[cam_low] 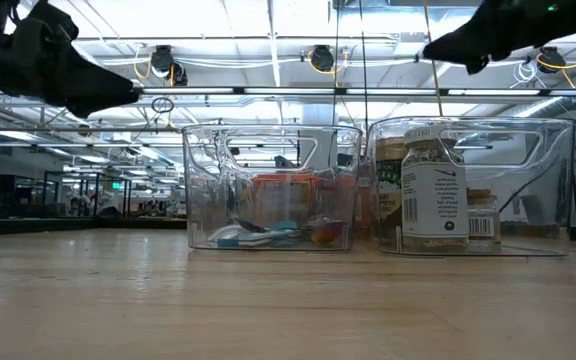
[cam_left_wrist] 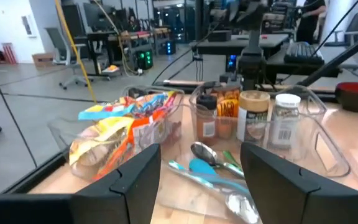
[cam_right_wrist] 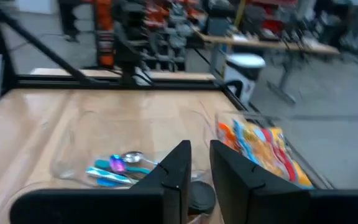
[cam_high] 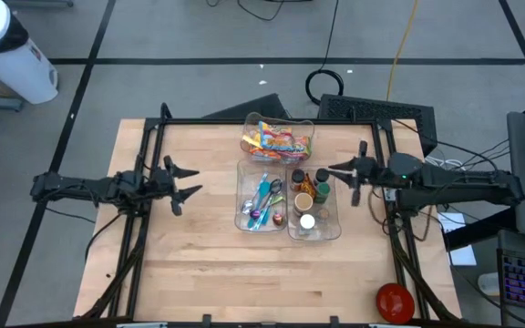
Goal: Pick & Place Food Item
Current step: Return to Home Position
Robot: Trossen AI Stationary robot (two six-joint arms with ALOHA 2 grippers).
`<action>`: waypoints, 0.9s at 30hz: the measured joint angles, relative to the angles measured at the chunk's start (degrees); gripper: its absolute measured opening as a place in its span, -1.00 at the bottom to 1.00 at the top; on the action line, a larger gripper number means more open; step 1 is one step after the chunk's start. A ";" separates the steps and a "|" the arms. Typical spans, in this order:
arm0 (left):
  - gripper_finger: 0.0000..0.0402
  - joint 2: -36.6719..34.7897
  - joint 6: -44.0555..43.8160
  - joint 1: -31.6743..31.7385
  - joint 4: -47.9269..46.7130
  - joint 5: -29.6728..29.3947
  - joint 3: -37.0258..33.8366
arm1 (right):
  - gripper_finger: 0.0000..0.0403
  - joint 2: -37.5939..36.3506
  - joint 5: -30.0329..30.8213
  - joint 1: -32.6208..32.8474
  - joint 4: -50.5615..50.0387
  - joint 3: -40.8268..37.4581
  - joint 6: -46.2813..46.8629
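Three clear bins stand mid-table. The far bin (cam_high: 278,139) holds bright snack packets (cam_left_wrist: 123,127). The near left bin (cam_high: 261,202) holds spoons and other cutlery (cam_left_wrist: 213,171). The near right bin (cam_high: 313,205) holds jars and spice bottles (cam_left_wrist: 253,115), standing upright. My left gripper (cam_high: 185,182) is open, level, above the table to the left of the bins, with nothing between its fingers (cam_left_wrist: 135,180). My right gripper (cam_high: 340,173) is shut and empty, raised level just right of the jar bin, its fingers (cam_right_wrist: 179,171) over that bin's edge.
A red bowl (cam_high: 395,301) sits at the table's near right corner. A black frame (cam_high: 153,137) runs along the table's left, far and right sides. Bare wood lies left of the bins and toward the near edge (cam_high: 244,273).
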 joint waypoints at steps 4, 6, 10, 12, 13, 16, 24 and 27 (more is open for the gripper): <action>0.14 -3.33 -1.47 -0.83 -4.00 -1.76 -0.02 | -0.75 -6.37 0.04 3.00 -0.04 -2.57 -2.41; 0.14 -4.93 -1.66 -1.29 -5.11 -2.61 -0.02 | -0.75 -9.85 -0.04 3.64 0.29 -3.37 -1.68; 0.14 -7.15 -0.99 -2.00 -5.35 -2.82 -0.02 | -0.75 -15.32 -2.38 4.43 1.37 -5.80 0.29; 0.14 -7.48 -0.94 -2.19 -5.52 -2.82 -0.02 | -0.75 -17.01 -4.27 4.57 2.84 -8.52 0.30; 0.14 -7.47 -0.92 -2.18 -5.82 -2.82 -0.02 | -0.75 -17.45 -5.34 4.55 4.45 -10.01 0.10; 0.14 -7.45 -1.22 -2.16 -6.51 -2.85 -0.06 | -0.75 -18.01 -9.45 4.55 11.97 -15.29 -0.76; 0.14 -7.45 -3.60 -2.16 -6.45 -5.52 -2.68 | -0.75 -17.63 -13.38 4.55 29.03 -26.40 -1.83; 0.14 -7.45 -4.44 -2.16 -6.29 -7.46 -3.21 | -0.75 -17.76 -13.59 4.55 28.89 -26.58 -1.87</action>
